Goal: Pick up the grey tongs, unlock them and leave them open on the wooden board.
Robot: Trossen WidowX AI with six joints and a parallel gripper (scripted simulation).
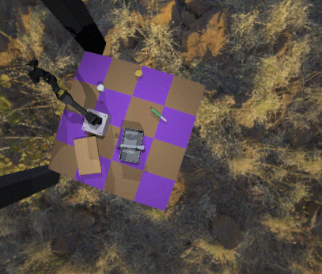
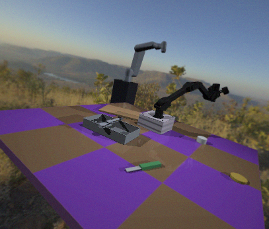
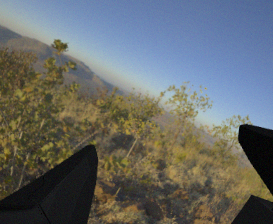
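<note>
My claw (image 2: 226, 90) hangs spread wide and holding nothing, well away from the roasting tin (image 1: 132, 146), across whose rim the grey tongs (image 1: 131, 147) lie; I judge them light, stiff, slick metal, best pinched mid-arm.

the grey tongs (image 1: 132, 147) lie shut across the middle of the grey roasting tin (image 1: 132, 154), resting on its long rims. the wooden board (image 1: 87, 155), bare, lies flat just beside the tin.
</note>
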